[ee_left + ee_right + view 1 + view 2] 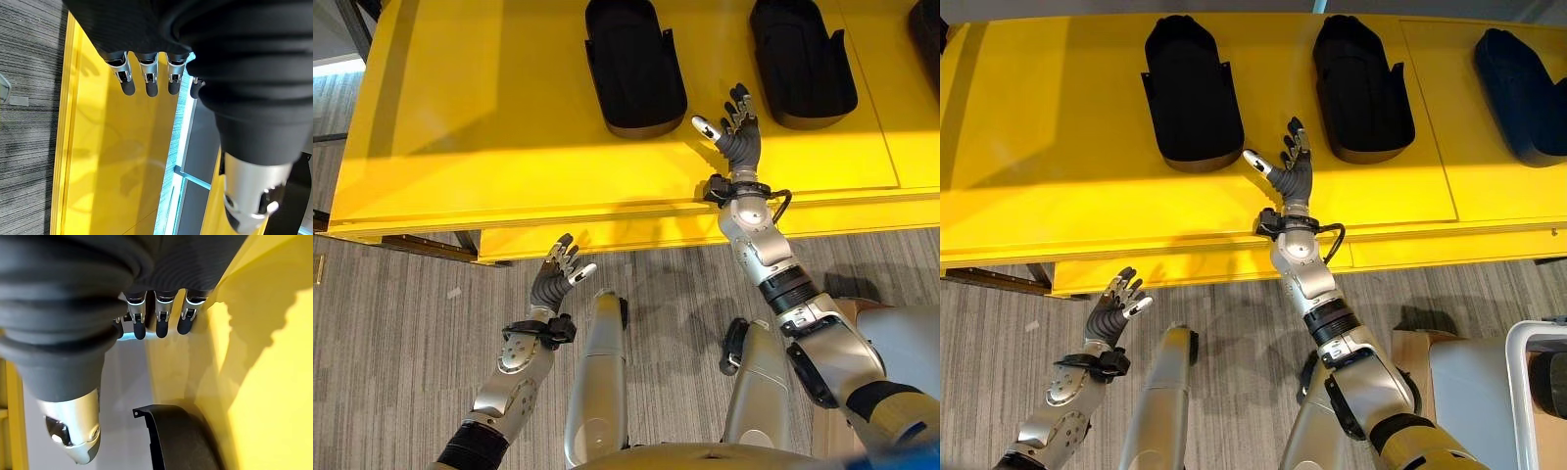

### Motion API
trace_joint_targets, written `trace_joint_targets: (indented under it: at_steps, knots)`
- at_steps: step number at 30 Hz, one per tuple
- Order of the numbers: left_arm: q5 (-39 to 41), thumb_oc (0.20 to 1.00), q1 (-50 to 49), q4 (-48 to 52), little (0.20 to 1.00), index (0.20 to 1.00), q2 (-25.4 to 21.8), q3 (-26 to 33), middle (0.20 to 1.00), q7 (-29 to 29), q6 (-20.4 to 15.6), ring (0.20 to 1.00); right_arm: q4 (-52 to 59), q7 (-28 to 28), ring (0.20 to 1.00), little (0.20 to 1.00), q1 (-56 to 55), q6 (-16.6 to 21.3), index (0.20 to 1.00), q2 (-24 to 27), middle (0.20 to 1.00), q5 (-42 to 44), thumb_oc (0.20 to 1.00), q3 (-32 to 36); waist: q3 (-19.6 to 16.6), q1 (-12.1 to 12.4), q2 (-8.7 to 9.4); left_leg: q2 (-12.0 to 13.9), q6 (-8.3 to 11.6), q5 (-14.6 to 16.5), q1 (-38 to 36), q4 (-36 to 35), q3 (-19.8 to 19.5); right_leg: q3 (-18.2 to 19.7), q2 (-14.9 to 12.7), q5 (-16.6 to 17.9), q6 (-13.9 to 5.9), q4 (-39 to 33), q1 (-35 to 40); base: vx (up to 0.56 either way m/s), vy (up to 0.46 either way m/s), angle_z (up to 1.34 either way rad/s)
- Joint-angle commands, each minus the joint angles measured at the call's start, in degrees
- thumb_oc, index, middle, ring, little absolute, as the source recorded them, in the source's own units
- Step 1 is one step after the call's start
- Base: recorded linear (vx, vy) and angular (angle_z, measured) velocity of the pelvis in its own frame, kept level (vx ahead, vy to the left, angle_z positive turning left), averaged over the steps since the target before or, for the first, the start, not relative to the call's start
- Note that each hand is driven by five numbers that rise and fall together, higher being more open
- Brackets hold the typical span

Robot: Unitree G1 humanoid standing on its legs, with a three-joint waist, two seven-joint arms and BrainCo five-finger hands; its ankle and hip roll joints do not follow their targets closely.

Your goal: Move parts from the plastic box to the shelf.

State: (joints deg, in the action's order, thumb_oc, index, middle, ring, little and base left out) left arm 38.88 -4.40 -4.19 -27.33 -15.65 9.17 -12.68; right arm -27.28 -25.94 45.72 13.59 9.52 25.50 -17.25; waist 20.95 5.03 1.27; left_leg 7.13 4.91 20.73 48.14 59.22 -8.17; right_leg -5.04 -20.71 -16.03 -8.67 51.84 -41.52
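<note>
Right hand is hovering released and empty over the yellow shelf, between two black parts already lying there, while the left hand is hanging relaxed below the shelf edge; lifting straight clear avoids nudging either part before returning to the plastic box.

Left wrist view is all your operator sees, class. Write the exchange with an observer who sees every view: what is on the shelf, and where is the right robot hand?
Operator: What's on the shelf?
Observer: Three dark parts lie apart on the shelf: left part, middle part, right part.
Operator: Where's the right robot hand?
Observer: The right robot hand is over the shelf's front, open, between the left and middle parts, holding nothing.
Operator: And the box?
Observer: A white box shows low at the robot's right.
</note>
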Motion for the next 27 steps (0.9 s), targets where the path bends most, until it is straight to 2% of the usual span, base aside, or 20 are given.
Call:
trace_joint_targets:
  at_steps: [1,27]
  knots:
    - [-1.0,1.000,-0.6,2.1,1.000,1.000,-1.1,-0.8,1.000,0.5,-2.5,1.000,-2.9,0.9,1.000,1.000,3.6,2.5,1.000,-2.6,1.000,-1.3,1.000,0.6,-2.1,1.9,0.07,0.5,-1.47,-2.8,2.9,-0.9,-0.2,2.2,1.2,-1.0,4.17,4.4,-3.4,0.00,0.000,0.00]
    - [0.6,1.000,-0.9,2.6,1.000,1.000,-2.9,-2.0,1.000,0.0,-3.6,1.000,-17.6,0.0,1.000,1.000,16.9,1.4,1.000,-4.7,1.000,-0.9,1.000,-0.5,-0.9,4.5,-0.38,-0.7,-1.71,-3.2,3.3,-0.8,-0.4,2.1,0.9,-1.0,4.08,5.0,-3.2,0.00,0.000,0.00]
